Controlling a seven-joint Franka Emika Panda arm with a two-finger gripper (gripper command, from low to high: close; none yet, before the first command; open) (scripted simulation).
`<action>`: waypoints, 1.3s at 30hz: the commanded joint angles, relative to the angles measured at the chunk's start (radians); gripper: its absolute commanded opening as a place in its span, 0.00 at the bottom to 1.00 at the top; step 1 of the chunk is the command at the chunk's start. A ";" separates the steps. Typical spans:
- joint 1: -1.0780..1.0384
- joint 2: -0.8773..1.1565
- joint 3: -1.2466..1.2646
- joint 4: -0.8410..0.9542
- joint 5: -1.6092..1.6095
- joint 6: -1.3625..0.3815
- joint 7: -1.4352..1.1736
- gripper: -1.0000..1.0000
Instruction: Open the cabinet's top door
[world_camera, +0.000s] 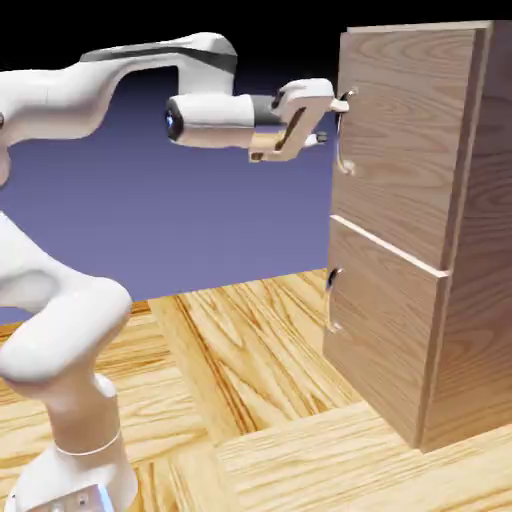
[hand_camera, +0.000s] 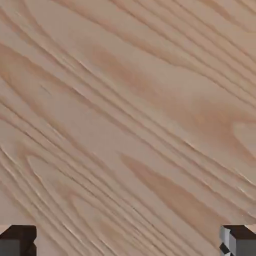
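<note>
The cabinet (world_camera: 482, 250) stands at the right of the exterior view, a tall light wood-grain box. Its top door (world_camera: 410, 130) is the larger upper panel and lies flush with the front. A curved silver handle (world_camera: 345, 150) runs down the door's left edge. My gripper (world_camera: 333, 120) reaches in level from the left, right at the handle's upper end, and it is open, nothing between its fingers. In the hand view the top door's wood grain (hand_camera: 128, 115) fills the picture. Both grey fingertips (hand_camera: 18, 241) sit far apart in the bottom corners. The handle does not show there.
Below the top door is a shorter lower door (world_camera: 385, 330) with its own curved handle (world_camera: 331, 300). The cabinet rests on a wood-grain table (world_camera: 260, 400). My white arm (world_camera: 60, 330) rises from the lower left.
</note>
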 joint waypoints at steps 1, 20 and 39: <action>-0.014 -0.005 0.016 0.011 0.044 0.002 0.016 0.50; -0.347 0.006 0.307 0.250 0.530 -0.008 0.185 0.00; 0.303 -0.008 -0.212 -0.193 0.097 -0.305 0.330 0.00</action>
